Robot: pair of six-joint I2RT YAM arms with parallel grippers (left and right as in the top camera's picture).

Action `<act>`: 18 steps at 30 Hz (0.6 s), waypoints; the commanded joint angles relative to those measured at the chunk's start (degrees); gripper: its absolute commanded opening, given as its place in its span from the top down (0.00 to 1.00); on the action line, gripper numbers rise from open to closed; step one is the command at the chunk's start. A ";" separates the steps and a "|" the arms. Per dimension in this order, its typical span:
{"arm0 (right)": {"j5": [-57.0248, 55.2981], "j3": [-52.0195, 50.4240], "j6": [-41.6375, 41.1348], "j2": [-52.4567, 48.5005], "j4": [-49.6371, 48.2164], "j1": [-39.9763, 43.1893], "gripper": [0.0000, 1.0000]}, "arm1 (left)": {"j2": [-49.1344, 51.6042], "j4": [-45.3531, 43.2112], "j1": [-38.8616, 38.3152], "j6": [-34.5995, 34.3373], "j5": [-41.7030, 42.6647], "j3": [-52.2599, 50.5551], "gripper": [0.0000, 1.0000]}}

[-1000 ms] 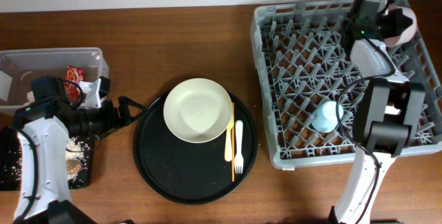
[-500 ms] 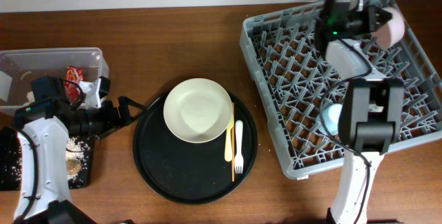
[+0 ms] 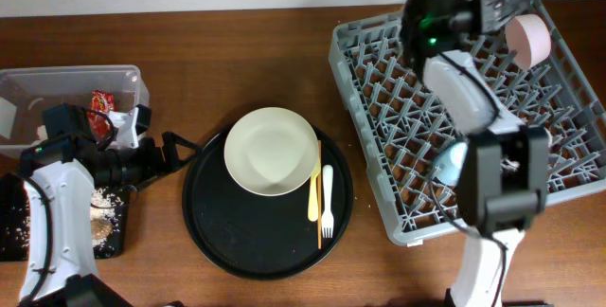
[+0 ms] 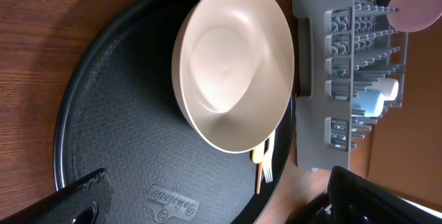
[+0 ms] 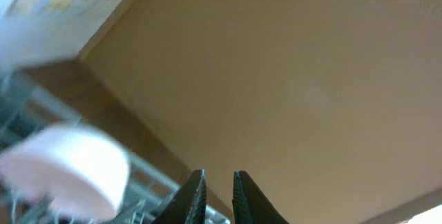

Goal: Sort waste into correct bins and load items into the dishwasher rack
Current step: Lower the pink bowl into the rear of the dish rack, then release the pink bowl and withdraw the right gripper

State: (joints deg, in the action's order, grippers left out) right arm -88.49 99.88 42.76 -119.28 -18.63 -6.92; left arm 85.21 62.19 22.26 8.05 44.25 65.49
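The grey dishwasher rack stands at the right. The pink bowl stands on edge in its far right corner and shows in the right wrist view. The light blue cup lies in the rack, with the small cream cup beside it. My right gripper is above the rack's far edge, left of the bowl, fingers slightly apart and empty. The large cream plate, yellow utensil and white fork lie on the round black tray. My left gripper is wide open at that tray's left edge.
The clear tub at the far left holds a red wrapper and a white tissue. The shallow black tray in front of it holds rice and a brown bit. My left arm lies over both.
The rack slid and turned to the left. My right gripper moved left and away from the pink bowl, which stays standing in the rack. The left arm has not moved.
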 commanded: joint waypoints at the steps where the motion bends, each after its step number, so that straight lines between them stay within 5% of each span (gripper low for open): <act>1: 0.22 0.31 2.14 10.16 -1.16 1.77 0.80 | 0.17 0.04 0.31 0.15 0.22 0.76 0.01; 4: 1.27 0.31 5.29 14.69 -1.16 3.65 0.67 | 0.17 0.04 0.31 0.15 0.22 0.76 0.01; 6: 2.60 0.31 5.22 17.75 -1.18 5.84 0.26 | 0.17 0.04 0.31 0.15 0.22 0.76 0.00; 7: 3.02 0.31 5.20 18.91 -2.27 7.02 0.15 | 0.17 0.04 0.31 0.15 0.22 0.76 0.01; 11: 3.89 0.33 5.22 23.26 -5.79 10.75 0.08 | 0.17 0.04 0.31 0.15 0.22 0.76 0.01; 16: 4.04 0.31 4.11 25.35 -3.54 3.89 0.09 | 0.17 0.04 0.31 0.15 0.22 0.76 0.01; 18: 3.10 0.28 -6.75 25.27 -1.27 -2.19 0.01 | 0.17 0.04 0.31 0.15 0.22 0.76 0.01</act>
State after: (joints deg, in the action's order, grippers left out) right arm -84.97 99.85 46.26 -94.00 -21.41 -3.75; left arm 85.21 62.19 22.26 8.05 44.27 65.49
